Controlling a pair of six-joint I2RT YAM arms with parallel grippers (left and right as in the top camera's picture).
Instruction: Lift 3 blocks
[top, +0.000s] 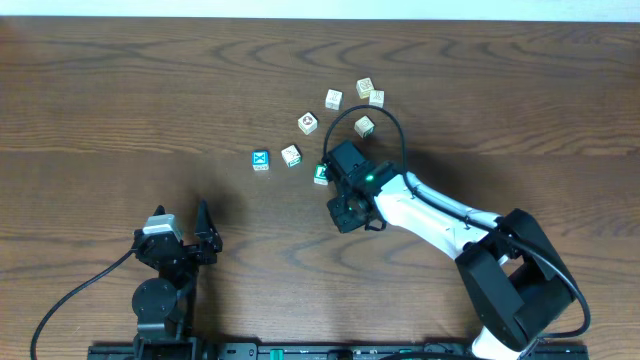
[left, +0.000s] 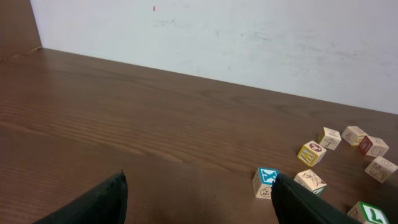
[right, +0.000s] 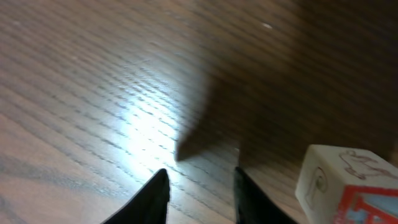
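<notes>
Several small wooden blocks lie scattered on the brown table (top: 120, 110). One has a blue X top (top: 260, 159), with a cream one (top: 291, 155) beside it and a yellowish one (top: 308, 123) behind. The left wrist view shows a red-faced cube (left: 373, 146) at the far right. My right gripper (top: 345, 212) hangs low over the table beside a green-topped cube (top: 321, 173). Its fingers are slightly apart (right: 200, 180) with only bare wood between them. A cream cube with a red-edged face (right: 348, 186) stands just to their right, not touching. My left gripper (top: 182, 222) is wide open (left: 199, 180) and holds nothing.
More cream cubes (top: 365, 88) sit in an arc behind the right gripper, under its looping black cable (top: 395, 125). A white wall (left: 249, 37) rises past the far table edge. The right arm's white link (top: 430, 210) stretches toward the front right.
</notes>
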